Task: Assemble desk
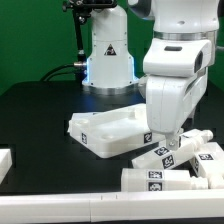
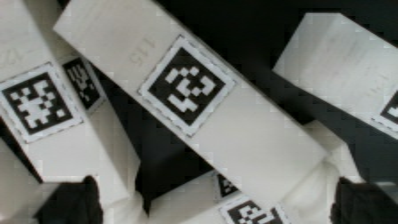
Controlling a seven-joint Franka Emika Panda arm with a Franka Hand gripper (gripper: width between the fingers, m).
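The white desk top lies on the black bench, just beside the gripper, on the exterior view's left of it. The gripper hangs low over a heap of white legs with small black-and-white tags. Its two dark fingers stand wide apart. One leg lies right under the gap between them.
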